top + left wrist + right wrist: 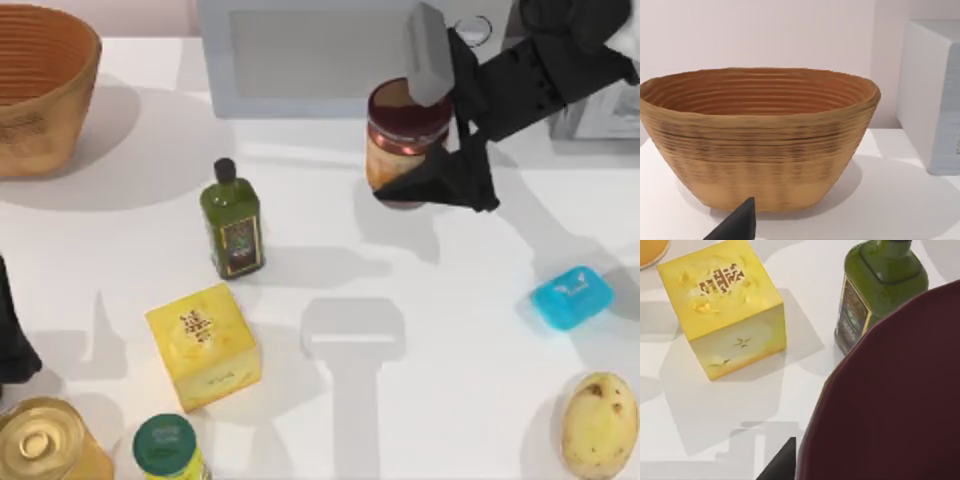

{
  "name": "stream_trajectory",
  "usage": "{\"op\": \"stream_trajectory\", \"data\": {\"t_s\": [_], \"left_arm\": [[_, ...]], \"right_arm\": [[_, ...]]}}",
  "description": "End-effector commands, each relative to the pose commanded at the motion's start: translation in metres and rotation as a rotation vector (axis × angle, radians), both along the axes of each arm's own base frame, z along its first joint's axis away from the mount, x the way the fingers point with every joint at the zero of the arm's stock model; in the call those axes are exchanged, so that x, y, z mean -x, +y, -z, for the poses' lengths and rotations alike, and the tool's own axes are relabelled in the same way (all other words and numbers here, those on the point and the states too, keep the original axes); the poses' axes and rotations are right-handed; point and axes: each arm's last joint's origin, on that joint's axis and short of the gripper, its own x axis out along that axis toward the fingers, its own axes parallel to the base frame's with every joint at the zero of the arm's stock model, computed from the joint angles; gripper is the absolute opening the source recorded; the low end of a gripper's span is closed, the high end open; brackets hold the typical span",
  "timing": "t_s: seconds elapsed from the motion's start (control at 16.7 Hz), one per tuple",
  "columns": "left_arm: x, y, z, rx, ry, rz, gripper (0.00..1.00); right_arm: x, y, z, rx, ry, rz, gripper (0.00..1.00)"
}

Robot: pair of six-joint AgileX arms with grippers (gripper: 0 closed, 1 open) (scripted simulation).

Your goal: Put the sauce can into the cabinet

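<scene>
The right end effector [425,175] is clenched on the can [404,140], its fingers pressed against the can's sides, and holds it upright just in front of the cabinet [300,55], off the tabletop [400,400]. The can's maroon top [890,400] sits right under the wrist. The bottle [232,220] stands well left of the can. The left arm [12,340] is parked at the tabletop's left edge.
</scene>
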Motion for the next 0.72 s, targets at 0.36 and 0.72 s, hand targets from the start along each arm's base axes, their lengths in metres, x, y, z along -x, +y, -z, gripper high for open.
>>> {"op": "stream_trajectory", "data": {"t_s": [0.36,0.72], "left_arm": [[0.000,0.000,0.000,0.000,0.000,0.000,1.00],[0.000,0.000,0.000,0.000,0.000,0.000,1.00]], "right_arm": [[0.004,-0.003,-0.003,0.002,-0.005,0.019,0.00],[0.060,-0.051,-0.040,0.017,-0.098,0.266,0.00]]}}
